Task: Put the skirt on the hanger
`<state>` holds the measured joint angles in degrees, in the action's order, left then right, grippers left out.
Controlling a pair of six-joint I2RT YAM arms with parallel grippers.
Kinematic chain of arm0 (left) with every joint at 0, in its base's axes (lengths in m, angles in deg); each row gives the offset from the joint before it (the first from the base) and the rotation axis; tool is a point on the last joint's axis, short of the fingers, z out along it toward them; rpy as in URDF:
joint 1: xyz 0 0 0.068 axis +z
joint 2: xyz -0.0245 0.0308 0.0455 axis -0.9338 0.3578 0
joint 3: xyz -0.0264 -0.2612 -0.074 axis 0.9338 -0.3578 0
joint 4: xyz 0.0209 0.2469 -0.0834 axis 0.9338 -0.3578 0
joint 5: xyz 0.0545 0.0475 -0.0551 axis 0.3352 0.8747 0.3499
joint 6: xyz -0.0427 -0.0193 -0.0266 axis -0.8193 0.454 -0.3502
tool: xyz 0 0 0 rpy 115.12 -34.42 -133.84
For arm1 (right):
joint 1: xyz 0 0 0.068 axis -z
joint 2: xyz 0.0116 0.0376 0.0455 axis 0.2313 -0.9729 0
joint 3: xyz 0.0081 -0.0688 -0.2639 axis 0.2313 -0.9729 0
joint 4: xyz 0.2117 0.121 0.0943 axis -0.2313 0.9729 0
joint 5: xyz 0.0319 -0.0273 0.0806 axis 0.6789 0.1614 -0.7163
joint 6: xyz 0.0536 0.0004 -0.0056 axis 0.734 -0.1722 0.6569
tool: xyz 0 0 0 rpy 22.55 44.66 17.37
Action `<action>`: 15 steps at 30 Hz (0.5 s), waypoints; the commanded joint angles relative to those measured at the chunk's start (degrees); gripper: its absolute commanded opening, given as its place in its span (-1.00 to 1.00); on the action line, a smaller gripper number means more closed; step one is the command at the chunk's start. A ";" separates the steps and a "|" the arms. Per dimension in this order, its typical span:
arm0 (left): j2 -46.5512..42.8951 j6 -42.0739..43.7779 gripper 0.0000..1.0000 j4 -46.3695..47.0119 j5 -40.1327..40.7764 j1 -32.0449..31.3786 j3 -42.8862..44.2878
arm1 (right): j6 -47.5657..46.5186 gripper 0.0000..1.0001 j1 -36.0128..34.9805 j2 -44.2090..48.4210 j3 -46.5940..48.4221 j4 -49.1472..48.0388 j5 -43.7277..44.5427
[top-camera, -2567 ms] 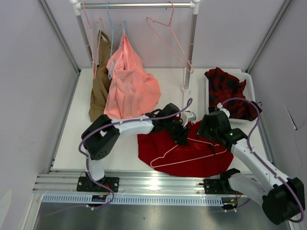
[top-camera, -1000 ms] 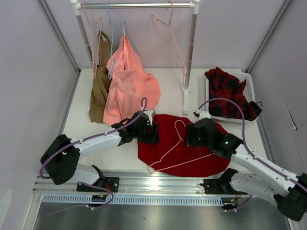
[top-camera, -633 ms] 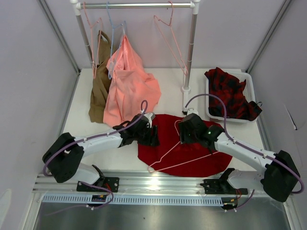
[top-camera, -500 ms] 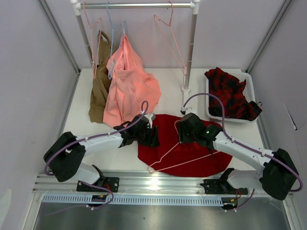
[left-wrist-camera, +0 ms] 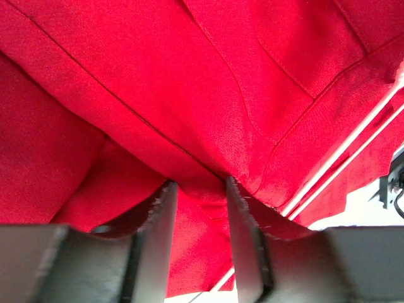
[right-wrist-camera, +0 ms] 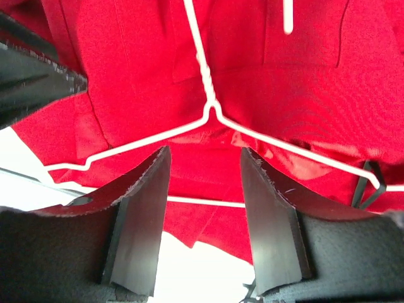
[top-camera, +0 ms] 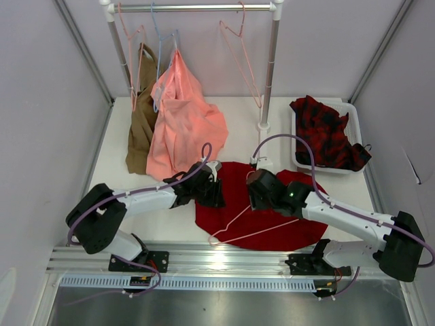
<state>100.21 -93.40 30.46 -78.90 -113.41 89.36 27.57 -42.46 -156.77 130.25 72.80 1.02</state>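
The deep-red skirt [top-camera: 234, 180] lies spread flat at the table's front centre. On top of it lies the pale-pink hanger [top-camera: 228, 224], its hook pointing toward the back. My left gripper [top-camera: 213, 193] is low at the skirt's left edge. In the left wrist view [left-wrist-camera: 199, 186] its jaws stand partly apart, with a ridge of skirt fabric [left-wrist-camera: 208, 95] between the fingertips. Hanger wires [left-wrist-camera: 341, 164] run at the right of that view. My right gripper [top-camera: 257, 193] hovers open over the skirt's middle. In the right wrist view [right-wrist-camera: 205, 154] it sits just short of the hanger's neck [right-wrist-camera: 211, 110].
A clothes rail [top-camera: 197, 8] crosses the back with a spare pink hanger [top-camera: 241, 61], a salmon-pink garment [top-camera: 187, 122] and a brown one [top-camera: 141, 129]. The rail's right post base [top-camera: 264, 125] stands behind the skirt. A white bin [top-camera: 293, 136] at the right holds a red-and-black checked garment [top-camera: 326, 129].
My right gripper has moved left across the skirt to the hanger's neck. The left gripper's jaws have narrowed onto the skirt fabric after moving left to its left edge.
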 commanded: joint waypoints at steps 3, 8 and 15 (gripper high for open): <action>0.63 -0.28 -0.31 1.87 -1.19 0.61 1.30 | 2.29 0.05 -0.94 1.10 3.26 2.04 4.67; 0.46 -0.02 -0.41 1.43 -1.28 0.61 1.21 | -2.54 0.05 0.72 -2.06 3.79 -3.75 3.53; 0.28 0.07 -0.43 1.25 -1.45 0.61 1.21 | -6.50 -0.03 3.54 -9.26 4.23 -9.13 -0.60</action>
<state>100.69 -93.56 30.85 -79.27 -113.26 89.36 23.79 -39.62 -163.89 132.37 67.51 1.24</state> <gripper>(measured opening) 0.290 0.497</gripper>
